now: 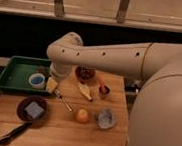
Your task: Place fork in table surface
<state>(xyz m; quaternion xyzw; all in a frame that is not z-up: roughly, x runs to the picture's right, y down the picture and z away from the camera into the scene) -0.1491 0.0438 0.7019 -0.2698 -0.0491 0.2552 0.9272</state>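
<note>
Gripper [52, 85] wrist-down beside tray [18, 73] | fork [64, 101] on table surface [71, 135]

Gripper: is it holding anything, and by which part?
Cannot be told. The gripper sits at the upper-left end of the fork, which slants over the table surface.

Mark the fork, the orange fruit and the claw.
fork [63, 100]: camera view, middle of handle.
orange fruit [82, 115]: camera view, centre of its skin.
claw [52, 85]: camera view, its tip, just above the fork's head.

1 high view — gripper [52, 84] seemingly mid-left
</note>
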